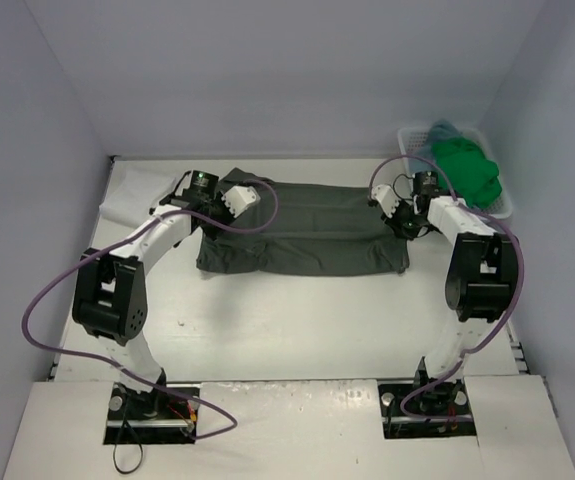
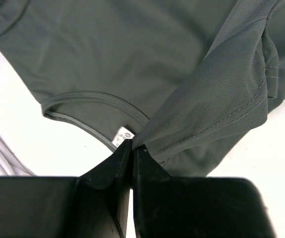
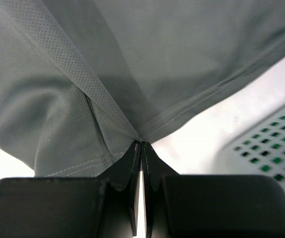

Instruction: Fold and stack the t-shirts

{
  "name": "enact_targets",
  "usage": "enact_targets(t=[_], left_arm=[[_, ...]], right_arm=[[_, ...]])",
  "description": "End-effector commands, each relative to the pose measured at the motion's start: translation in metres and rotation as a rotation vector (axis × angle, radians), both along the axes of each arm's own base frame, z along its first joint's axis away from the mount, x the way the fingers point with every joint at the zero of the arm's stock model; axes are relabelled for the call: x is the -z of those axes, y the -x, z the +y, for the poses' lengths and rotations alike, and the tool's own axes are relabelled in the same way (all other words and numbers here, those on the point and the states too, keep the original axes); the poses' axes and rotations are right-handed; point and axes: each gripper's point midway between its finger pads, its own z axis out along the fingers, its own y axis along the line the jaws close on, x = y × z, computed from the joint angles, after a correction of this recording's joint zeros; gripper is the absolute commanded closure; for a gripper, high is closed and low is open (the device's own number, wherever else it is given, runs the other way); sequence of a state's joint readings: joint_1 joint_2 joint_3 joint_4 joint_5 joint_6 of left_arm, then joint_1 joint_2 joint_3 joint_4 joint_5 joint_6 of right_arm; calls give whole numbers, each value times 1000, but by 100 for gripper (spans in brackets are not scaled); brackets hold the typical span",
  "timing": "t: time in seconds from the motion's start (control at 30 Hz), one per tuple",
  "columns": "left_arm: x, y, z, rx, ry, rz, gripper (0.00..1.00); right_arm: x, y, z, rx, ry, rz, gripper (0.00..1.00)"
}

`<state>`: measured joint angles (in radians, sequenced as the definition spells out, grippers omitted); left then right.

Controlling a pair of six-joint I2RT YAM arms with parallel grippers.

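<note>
A white t-shirt (image 1: 132,195) lies far left on the table (image 1: 297,325). The left hand (image 2: 132,146) pinches the spread dark grey t-shirt (image 1: 307,235) at its left end, and the right hand (image 3: 141,144) pinches its right end. A green t-shirt (image 1: 464,170) sits in the basket (image 1: 410,140).

The dark grey t-shirt (image 1: 302,235) lay spread flat (partly folded); the left gripper (image 1: 257,192) met its left end, the right gripper (image 1: 377,197) its right end, a green t-shirt (image 1: 464,170) beyond that end in a basket (image 1: 507,208).

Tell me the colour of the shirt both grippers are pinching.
The t-shirt is dark grey, clearest in the left wrist view.
</note>
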<state>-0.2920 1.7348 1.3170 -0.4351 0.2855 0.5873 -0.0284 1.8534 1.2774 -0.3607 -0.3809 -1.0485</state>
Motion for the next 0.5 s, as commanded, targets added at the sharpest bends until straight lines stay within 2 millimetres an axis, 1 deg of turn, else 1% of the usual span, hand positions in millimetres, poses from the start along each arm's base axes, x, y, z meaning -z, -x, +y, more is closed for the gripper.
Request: enact_targets(t=[0.0, 0.03, 0.17, 0.33, 0.47], left_arm=[[-37, -33, -2, -36, 46, -127, 100], [-40, -35, -2, -39, 46, -132, 100], [-34, -41, -2, -48, 50, -125, 100], [-26, -47, -1, -54, 44, -118, 100], [-14, -52, 4, -70, 26, -108, 100]], right_arm=[[-29, -29, -6, 26, -2, -93, 100], [-30, -31, -6, 29, -6, -97, 100], [-33, -38, -4, 35, -22, -107, 100], [-24, -44, 0, 37, -40, -94, 100], [-11, -46, 3, 43, -45, -72, 100]])
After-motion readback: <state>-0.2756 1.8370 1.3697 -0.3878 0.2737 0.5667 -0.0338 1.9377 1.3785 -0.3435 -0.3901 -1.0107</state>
